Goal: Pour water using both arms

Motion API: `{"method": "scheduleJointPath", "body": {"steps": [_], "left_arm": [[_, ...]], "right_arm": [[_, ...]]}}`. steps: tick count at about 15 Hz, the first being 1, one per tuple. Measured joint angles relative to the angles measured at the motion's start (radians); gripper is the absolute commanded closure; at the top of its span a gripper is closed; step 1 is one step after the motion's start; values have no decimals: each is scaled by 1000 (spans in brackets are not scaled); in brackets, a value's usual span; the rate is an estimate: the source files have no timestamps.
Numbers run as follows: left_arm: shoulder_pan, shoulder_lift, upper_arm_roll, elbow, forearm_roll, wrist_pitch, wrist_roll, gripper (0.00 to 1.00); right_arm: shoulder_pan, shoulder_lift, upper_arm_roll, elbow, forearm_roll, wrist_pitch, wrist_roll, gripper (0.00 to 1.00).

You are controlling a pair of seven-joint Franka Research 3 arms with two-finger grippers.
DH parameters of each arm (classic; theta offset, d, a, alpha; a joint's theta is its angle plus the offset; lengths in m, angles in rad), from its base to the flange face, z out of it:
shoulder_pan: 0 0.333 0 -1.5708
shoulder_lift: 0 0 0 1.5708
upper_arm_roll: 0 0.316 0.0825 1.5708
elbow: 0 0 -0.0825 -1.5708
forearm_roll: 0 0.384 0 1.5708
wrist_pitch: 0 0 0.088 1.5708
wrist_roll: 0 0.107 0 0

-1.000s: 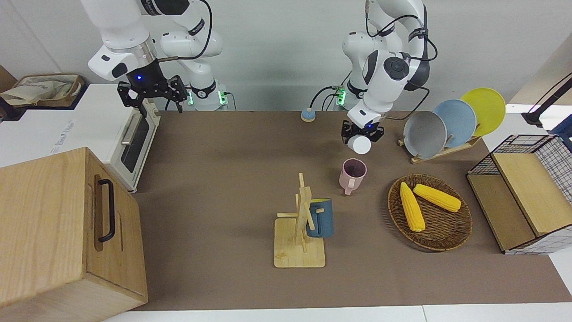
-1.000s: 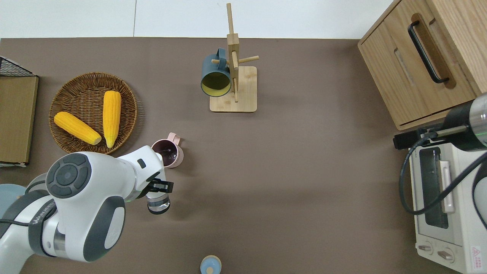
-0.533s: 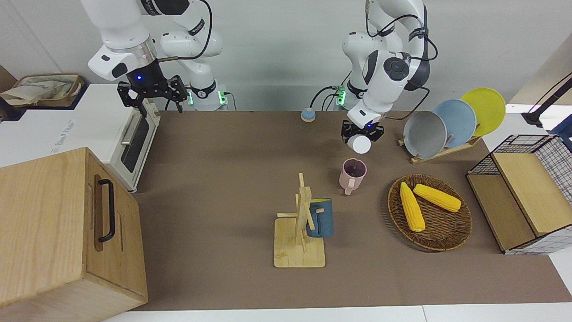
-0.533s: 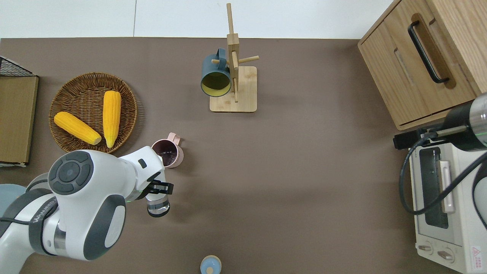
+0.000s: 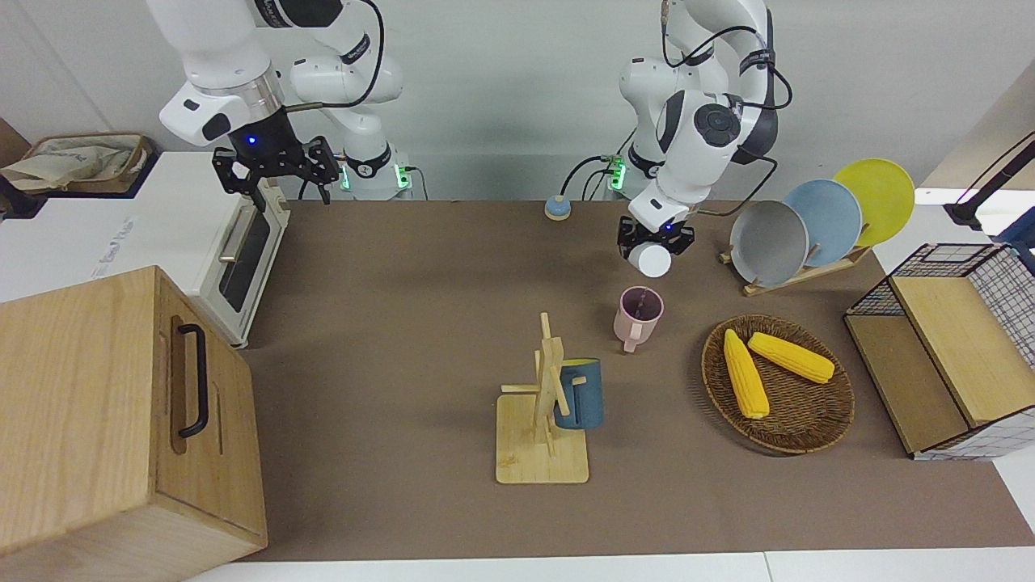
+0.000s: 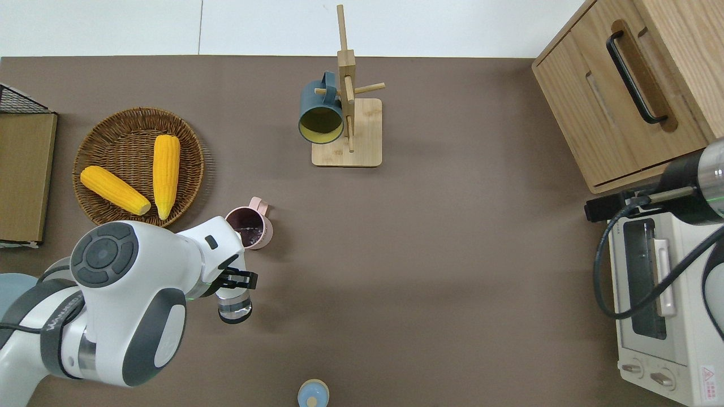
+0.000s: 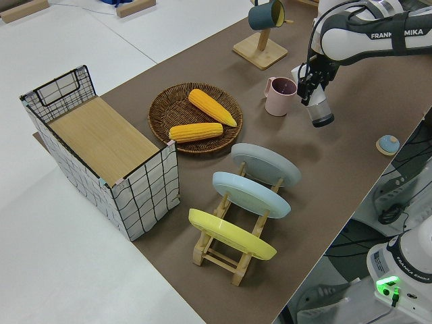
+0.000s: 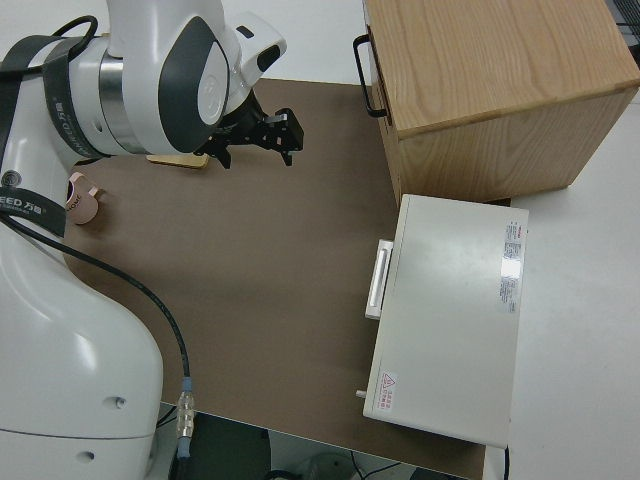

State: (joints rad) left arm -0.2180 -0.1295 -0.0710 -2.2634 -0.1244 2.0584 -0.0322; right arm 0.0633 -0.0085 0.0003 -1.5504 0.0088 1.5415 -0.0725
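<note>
My left gripper [image 5: 656,240] is shut on a clear bottle [image 6: 235,302] and holds it tilted in the air, next to a pink mug [image 5: 638,314] and on the side nearer to the robots. The bottle's pale round end [image 5: 649,259] faces the front camera. The mug stands upright on the brown table mat, its handle pointing away from the robots, and a small glint shows inside it. The bottle [image 7: 320,111] and mug [image 7: 280,96] also show in the left side view. My right arm is parked, with its gripper [image 5: 276,173] open and empty.
A blue bottle cap [image 5: 556,208] lies near the robots. A mug tree with a blue mug [image 5: 578,394], a basket of two corn cobs [image 5: 776,384], a plate rack [image 5: 808,226], a wire crate [image 5: 946,347], a toaster oven [image 5: 234,259] and a wooden cabinet [image 5: 113,412] stand around.
The left arm has shifted very slightly with the bottle still in its grip by the mug. A small glint now shows inside the mug. The right arm has not moved.
</note>
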Motion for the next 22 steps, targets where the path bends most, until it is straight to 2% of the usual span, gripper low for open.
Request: {"method": "scheduleJointPath", "body": {"steps": [22], "left_arm": [[0, 0, 1, 20, 0, -52, -10, 1000]], "right_arm": [[0, 0, 0, 0, 0, 0, 0, 15]]}}
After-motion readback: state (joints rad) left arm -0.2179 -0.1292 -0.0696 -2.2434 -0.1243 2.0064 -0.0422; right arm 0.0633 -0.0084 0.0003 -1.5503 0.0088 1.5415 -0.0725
